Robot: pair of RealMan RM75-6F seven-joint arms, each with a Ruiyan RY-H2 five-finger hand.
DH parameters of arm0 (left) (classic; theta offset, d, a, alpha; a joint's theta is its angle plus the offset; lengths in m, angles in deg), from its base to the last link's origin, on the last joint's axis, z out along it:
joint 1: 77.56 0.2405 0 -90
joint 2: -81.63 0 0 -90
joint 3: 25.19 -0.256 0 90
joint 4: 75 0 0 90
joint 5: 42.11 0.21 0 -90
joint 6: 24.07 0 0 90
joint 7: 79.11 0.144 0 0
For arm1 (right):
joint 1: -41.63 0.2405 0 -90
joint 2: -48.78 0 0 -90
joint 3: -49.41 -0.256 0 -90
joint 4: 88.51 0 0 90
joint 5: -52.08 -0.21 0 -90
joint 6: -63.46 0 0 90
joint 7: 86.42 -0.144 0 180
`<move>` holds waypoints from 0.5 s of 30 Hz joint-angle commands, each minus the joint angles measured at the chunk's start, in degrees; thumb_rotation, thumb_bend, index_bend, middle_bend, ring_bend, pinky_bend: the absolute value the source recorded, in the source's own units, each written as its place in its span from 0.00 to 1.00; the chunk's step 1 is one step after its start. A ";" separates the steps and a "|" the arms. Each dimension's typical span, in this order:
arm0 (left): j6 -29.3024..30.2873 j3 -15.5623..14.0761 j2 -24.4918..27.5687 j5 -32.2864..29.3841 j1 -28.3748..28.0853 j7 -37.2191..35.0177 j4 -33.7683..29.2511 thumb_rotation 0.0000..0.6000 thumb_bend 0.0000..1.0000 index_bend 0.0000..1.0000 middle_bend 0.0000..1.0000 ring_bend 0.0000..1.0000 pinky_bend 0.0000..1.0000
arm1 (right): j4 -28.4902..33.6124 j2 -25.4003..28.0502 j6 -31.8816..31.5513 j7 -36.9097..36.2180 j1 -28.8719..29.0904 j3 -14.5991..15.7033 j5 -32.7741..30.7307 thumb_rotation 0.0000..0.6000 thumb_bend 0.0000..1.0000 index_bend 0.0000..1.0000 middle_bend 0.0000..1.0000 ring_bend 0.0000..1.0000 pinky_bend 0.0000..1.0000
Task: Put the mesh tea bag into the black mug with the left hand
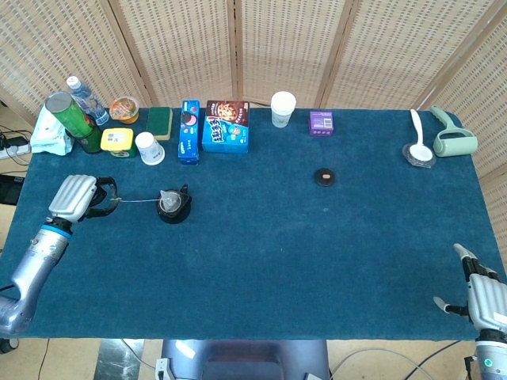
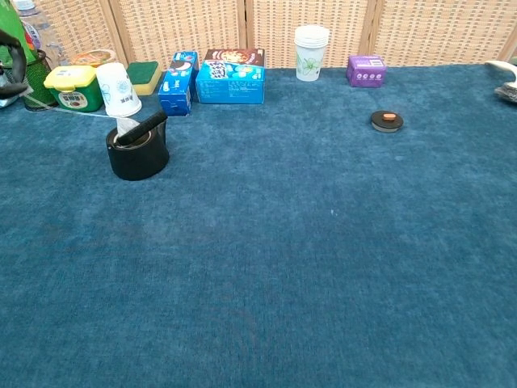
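Note:
The black mug (image 1: 173, 206) stands on the blue cloth at the left, also seen in the chest view (image 2: 137, 150). The mesh tea bag (image 1: 168, 203) sits inside it, its pale top poking above the rim (image 2: 127, 128). A thin string (image 1: 139, 201) runs taut from the bag leftward to my left hand (image 1: 75, 198), which pinches the string's end, a short way left of the mug. Only a dark sliver of that hand (image 2: 8, 77) shows at the chest view's left edge. My right hand (image 1: 483, 297) rests at the near right corner, fingers apart, holding nothing.
Behind the mug stand a white paper cup (image 1: 148, 147), a yellow tub (image 1: 117, 142), a green can (image 1: 67, 119), a blue biscuit box (image 1: 188, 131) and a cookie box (image 1: 226, 126). A small black disc (image 1: 325, 176) lies mid-table. A white scrubbing brush and lint roller (image 1: 454, 134) lie far right.

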 commanded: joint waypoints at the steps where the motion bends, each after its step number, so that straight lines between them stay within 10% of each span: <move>1: -3.96 -1.16 1.58 -1.63 -0.11 2.90 -1.32 1.00 0.29 0.43 1.00 1.00 0.89 | 0.04 0.02 -0.02 0.12 0.01 0.06 0.05 1.00 0.03 0.09 0.16 0.30 0.22; 5: -7.03 -1.16 2.91 -4.03 -0.44 5.56 -3.31 1.00 0.19 0.15 1.00 1.00 0.89 | 0.09 0.03 -0.25 0.25 -0.05 0.05 0.05 1.00 0.03 0.09 0.16 0.30 0.23; 15: -6.75 0.08 3.36 -4.75 -0.49 7.59 -5.74 1.00 0.18 0.11 1.00 1.00 0.89 | 0.30 0.17 -0.56 0.28 -0.24 0.10 -0.04 1.00 0.03 0.09 0.16 0.30 0.23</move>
